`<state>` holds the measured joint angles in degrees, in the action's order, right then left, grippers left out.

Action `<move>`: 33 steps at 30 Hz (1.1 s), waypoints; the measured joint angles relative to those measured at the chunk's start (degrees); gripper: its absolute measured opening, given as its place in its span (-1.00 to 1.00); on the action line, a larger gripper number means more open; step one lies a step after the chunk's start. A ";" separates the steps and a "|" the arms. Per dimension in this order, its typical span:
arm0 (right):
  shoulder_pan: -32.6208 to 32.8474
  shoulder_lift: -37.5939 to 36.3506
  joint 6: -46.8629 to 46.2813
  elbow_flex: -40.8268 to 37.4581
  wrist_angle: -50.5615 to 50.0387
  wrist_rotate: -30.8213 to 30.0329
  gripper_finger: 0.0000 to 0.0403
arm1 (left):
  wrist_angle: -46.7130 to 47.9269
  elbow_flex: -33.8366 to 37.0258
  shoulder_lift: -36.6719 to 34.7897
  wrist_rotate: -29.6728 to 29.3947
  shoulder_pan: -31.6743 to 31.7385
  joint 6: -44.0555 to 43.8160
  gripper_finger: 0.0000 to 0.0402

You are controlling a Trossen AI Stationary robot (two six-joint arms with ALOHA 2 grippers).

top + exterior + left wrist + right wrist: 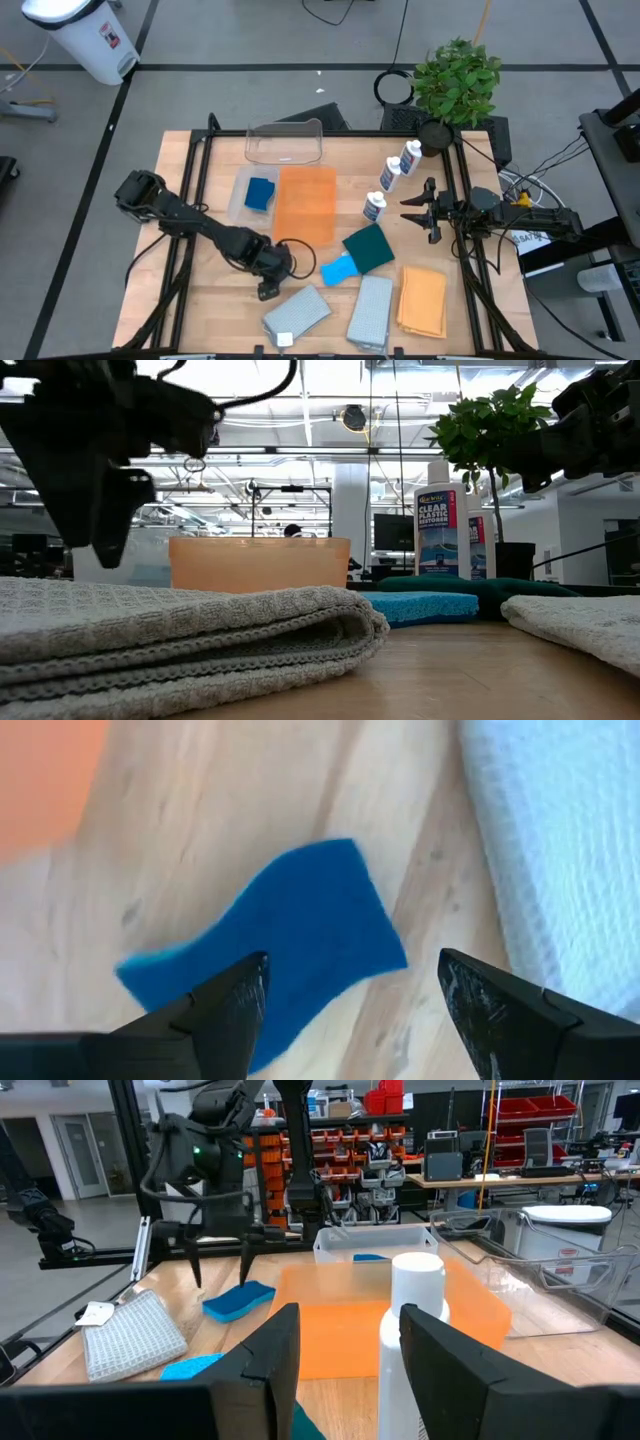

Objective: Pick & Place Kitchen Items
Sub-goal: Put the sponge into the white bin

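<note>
left claw [350, 1010] spread over blue sponge [270, 955] | drop straight, straddle it, pinch mid-body | right claw [345, 1355] part open short of bottle [412, 1340], not gripping

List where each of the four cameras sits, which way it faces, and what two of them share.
High: overhead, straight down on the table; both arms show.
Low: table height, across a grey cloth into the room; arms hang above.
Left wrist: down on a blue sponge; left gripper, jaws open.
Right wrist: level across the table past a white bottle; right gripper, jaws open.
Shared: both wrist views show the blue sponge.
</note>
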<state>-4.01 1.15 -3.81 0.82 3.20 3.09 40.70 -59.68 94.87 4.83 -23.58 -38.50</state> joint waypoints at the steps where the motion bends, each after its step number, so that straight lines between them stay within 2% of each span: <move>1: -0.01 0.00 0.02 -0.01 -0.01 -0.01 -0.28 | 0.23 0.00 0.00 -0.10 -0.15 2.96 0.46; 4: 0.00 0.00 0.01 -0.01 -0.02 -0.01 -0.27 | 0.75 0.00 0.00 -0.50 -0.83 12.81 0.46; 8: -0.01 0.00 0.01 -0.01 -0.02 -0.01 -0.28 | -0.08 0.23 0.00 -4.44 -2.32 22.46 0.46; 11: 0.00 0.00 0.01 0.00 -0.01 -0.01 -0.27 | 0.04 0.44 0.00 -5.12 -3.43 23.95 0.46; 15: -0.01 0.00 0.01 -0.01 -0.01 -0.01 -0.27 | -0.32 0.44 0.00 -2.29 -3.69 24.11 0.46; 25: -0.01 0.00 0.00 -0.02 -0.02 -0.01 -0.28 | -0.23 0.44 1.93 -3.38 -3.48 23.74 0.46; 33: 0.00 0.00 0.01 0.00 -0.01 -0.02 -0.27 | 1.46 0.46 4.83 -7.90 -3.62 32.98 0.46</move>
<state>-4.02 1.15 -3.81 0.81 3.19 3.07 42.15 -59.22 99.70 -3.07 -27.20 -5.52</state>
